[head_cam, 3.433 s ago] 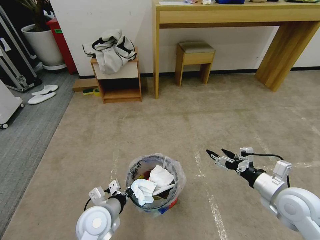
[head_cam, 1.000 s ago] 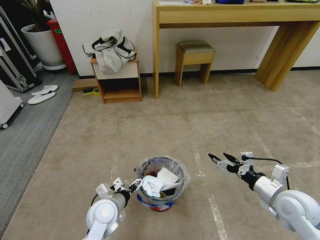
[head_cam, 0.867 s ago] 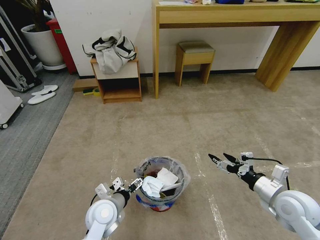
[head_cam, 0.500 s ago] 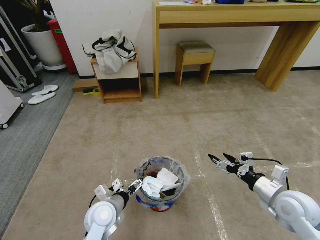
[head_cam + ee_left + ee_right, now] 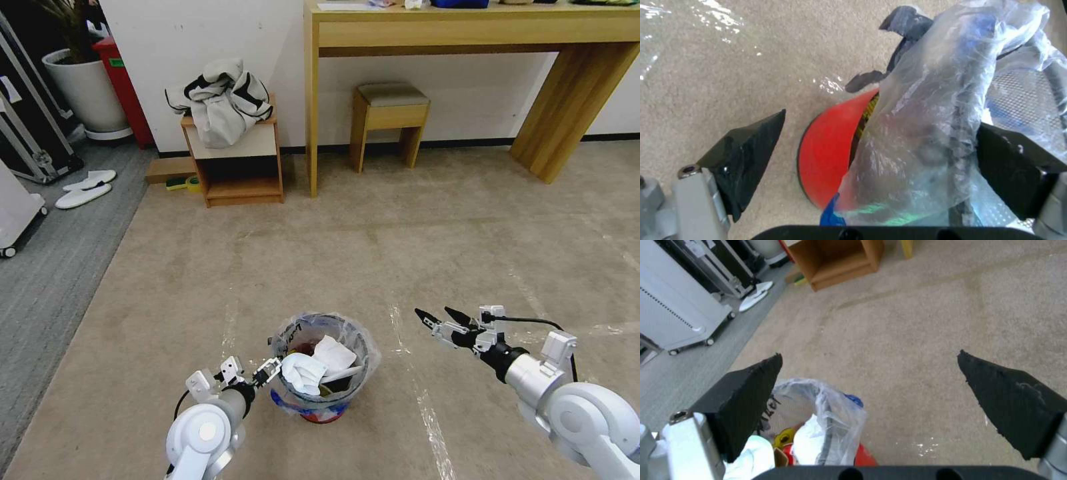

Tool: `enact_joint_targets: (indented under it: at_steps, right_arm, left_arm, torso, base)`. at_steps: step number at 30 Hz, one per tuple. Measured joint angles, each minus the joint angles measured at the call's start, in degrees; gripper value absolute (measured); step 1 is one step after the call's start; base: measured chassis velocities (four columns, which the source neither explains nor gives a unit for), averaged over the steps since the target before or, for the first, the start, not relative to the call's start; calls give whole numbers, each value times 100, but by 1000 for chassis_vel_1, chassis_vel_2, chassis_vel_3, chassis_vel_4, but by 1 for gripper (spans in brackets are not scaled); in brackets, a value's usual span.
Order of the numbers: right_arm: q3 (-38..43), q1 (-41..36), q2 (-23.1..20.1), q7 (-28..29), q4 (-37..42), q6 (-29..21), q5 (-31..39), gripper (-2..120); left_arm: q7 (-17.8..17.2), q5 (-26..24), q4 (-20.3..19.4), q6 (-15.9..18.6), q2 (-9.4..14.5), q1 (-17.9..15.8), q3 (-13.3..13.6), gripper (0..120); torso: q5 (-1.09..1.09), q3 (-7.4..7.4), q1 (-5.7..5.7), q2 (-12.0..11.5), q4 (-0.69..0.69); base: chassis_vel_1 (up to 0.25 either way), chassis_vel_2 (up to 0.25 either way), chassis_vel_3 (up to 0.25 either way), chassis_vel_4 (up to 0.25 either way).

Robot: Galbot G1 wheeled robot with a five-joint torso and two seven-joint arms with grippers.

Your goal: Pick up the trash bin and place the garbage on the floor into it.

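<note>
Trash bin (image 5: 325, 365): small, round, red, lined with crinkled clear bag; upright on the floor (image 5: 413, 247); white tissues heaped inside. Left gripper (image 5: 265, 371): jaws spread, straddling the near-left rim, one finger (image 5: 746, 146) outside the red wall, the other against the bag on the inner side; not clenched. Right gripper (image 5: 440, 315): jaws apart, empty, hovering beside the bin on its right, apart from it. Nearer arm, by judgement: left; bin lies directly ahead of its jaws.
</note>
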Motion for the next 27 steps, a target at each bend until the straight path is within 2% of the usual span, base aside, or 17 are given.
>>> enact_joint_targets:
  at_steps: [11,14,15,19,27]
  right_arm:
    - [-11,-5,19,-9,-9,10,-10,100]
    - [-18,-8,42,-16,-11,16,-41,100]
    - [-18,-8,42,-16,-11,16,-41,100]
    - [-23,-40,89,-76,-17,157,-221,100]
    - [-39,-74,135,-115,-19,248,-303,100]
  left_arm:
    - [128,378,90,-52,23,69,-66,100]
    - [276,833,107,-155,82,133,-105,100]
    - [276,833,107,-155,82,133,-105,100]
    - [613,1525,76,-385,150,288,-172,100]
    - [844,1775,95,-598,135,294,-187,100]
  torso:
    - [0,0,0,0,0]
    - [0,0,0,0,0]
    - [0,0,0,0,0]
    - [0,0,0,0,0]
    - [0,0,0,0,0]
  base:
    - [0,0,0,0]
    - [0,0,0,0]
    - [0,0,0,0]
    - [0,0,0,0]
    - [0,0,0,0]
